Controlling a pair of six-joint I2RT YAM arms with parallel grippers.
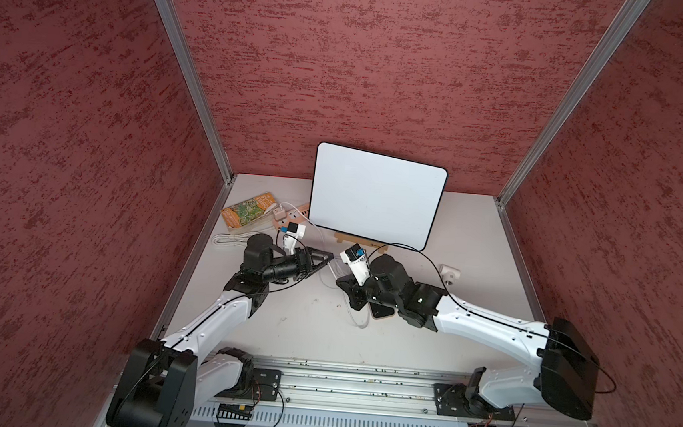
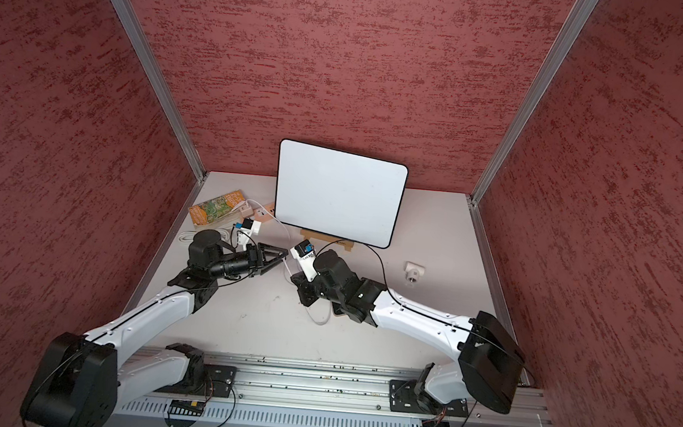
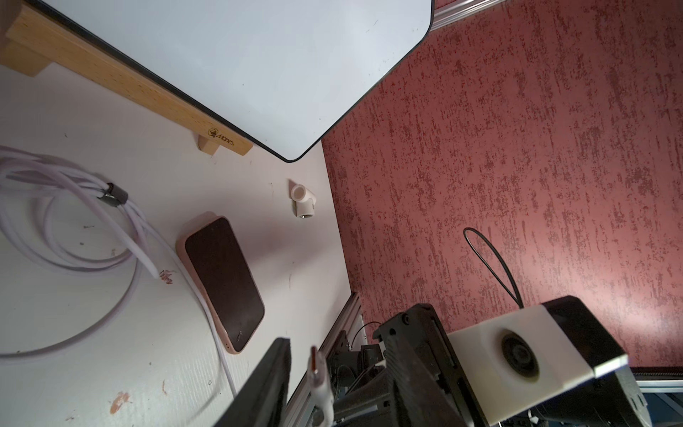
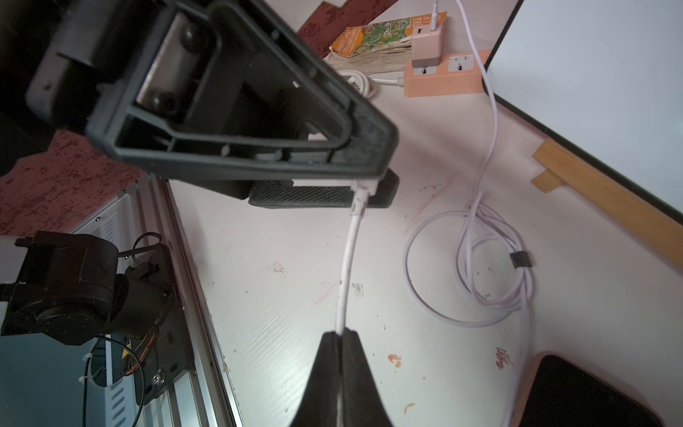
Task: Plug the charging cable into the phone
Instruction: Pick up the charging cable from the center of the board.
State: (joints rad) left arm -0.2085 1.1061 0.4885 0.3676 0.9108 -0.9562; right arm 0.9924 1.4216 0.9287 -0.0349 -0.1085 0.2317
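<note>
Left gripper [image 4: 384, 177] looks to have its jaws still open around the white plug body of the charging cable [image 4: 347, 266]. The right gripper [image 4: 342, 338] is pinched tight on the cord a little way behind it, so the short stretch between them hangs up off the table [image 4: 277, 295]. In the left wrist view the metal plug tip [image 3: 314, 360] pokes out past the fingers, more or less the phone's way. The phone [image 3: 221, 284] lies flat and screen-up on the table, right beside the cable's loose loops, with one strand running along its long edge. My take: the cord is light and floppy, useless for pushing, so the stiff plug body just behind the tip is the only sensible place to hold. The phone looks slick and light enough to skate off when shoved, so I'd brace it. The tip's thin, so don't jam it in crooked. Can't make out the port from here.
</note>
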